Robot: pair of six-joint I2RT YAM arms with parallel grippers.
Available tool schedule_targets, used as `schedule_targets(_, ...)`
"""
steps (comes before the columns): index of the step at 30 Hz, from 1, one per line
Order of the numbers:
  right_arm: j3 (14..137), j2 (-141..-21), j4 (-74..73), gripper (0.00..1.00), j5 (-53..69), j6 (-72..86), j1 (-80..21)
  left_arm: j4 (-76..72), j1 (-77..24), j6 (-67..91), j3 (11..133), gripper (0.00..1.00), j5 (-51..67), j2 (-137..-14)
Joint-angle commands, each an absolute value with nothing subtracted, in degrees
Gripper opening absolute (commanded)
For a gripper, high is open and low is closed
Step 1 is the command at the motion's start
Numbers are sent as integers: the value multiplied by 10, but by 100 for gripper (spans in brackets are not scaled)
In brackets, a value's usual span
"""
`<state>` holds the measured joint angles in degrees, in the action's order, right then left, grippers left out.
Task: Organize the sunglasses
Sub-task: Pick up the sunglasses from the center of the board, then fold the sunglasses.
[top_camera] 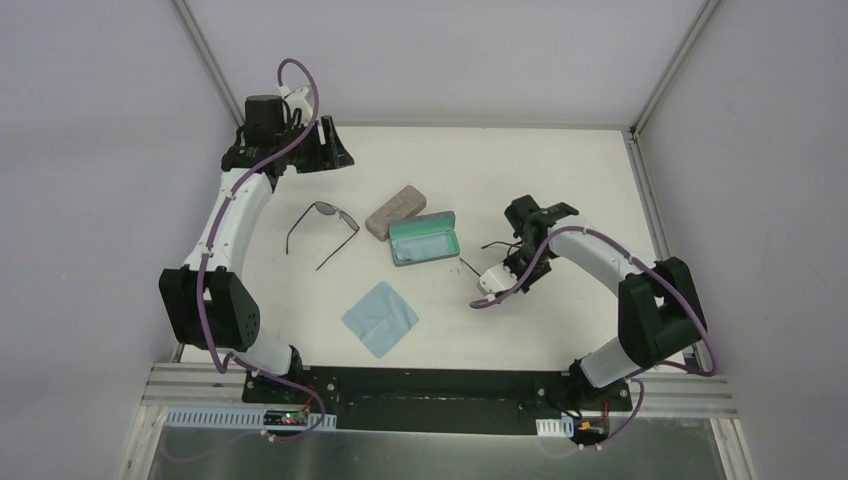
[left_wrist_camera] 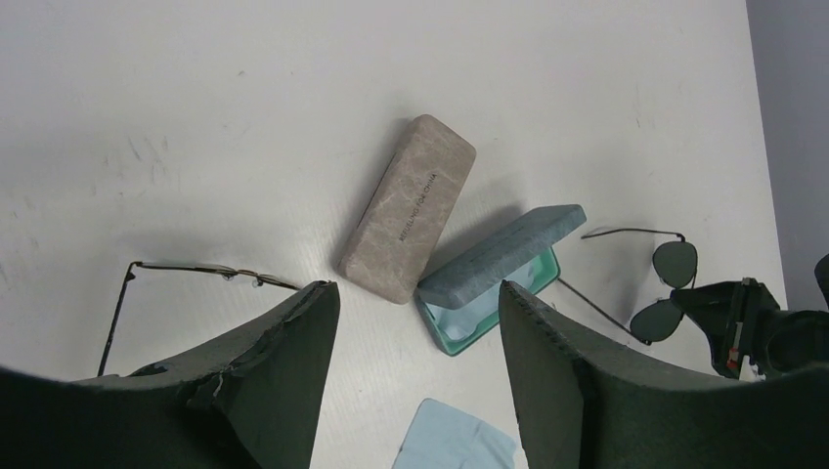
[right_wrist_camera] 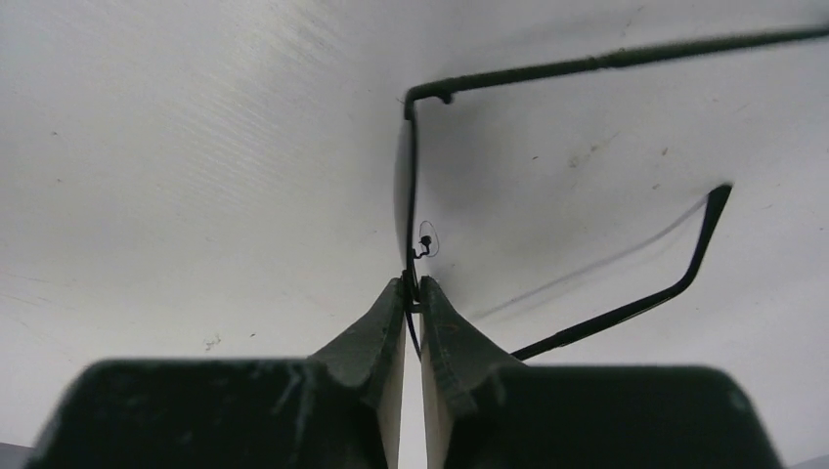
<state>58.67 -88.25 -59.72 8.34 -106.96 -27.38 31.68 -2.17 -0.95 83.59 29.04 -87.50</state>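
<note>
1. Our right gripper (right_wrist_camera: 413, 291) pinches one pair of sunglasses (right_wrist_camera: 587, 64) at the bridge, just right of the open blue case (top_camera: 425, 238).
2. We should lift level, slowly, so the thin frame doesn't twist.
3. Our left gripper (left_wrist_camera: 418, 293) hangs open at far left, and the other pair (top_camera: 325, 212) lies nearby.

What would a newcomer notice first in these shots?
The right gripper is shut on the thin frame of one pair of sunglasses, right of centre. Beside it the blue case lies open, with a closed beige case next to it. The second pair lies unfolded to their left.
</note>
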Motion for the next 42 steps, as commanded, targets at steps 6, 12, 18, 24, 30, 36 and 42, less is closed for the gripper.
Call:
schedule_targets(6, 653, -774, -722, 0, 101, -1059, -279, 290, -19, 15, 846, 62, 336, -853)
schedule_targets(12, 745, -731, -772, 0, 167, -931, -292, 286, -32, 15, 846, 51, 395, -868)
schedule_targets(18, 816, -788, -711, 0, 201, -646, -346, 350, -112, -74, 882, 43, 407, -898)
schedule_targets(24, 849, -823, -663, 0, 201, -523, -388, 391, -179, -95, 915, 43, 408, -939)
schedule_targets(30, 874, -855, -639, 0, 151, -513, -427, 405, -245, -80, 947, 38, 431, -989)
schedule_targets(36, 900, -876, -610, 0, 139, -504, -457, 400, -296, -65, 946, 36, 441, -1016)
schedule_targets(42, 912, -877, -583, 0, 136, -491, -460, 373, -326, -36, 954, 36, 455, -1048)
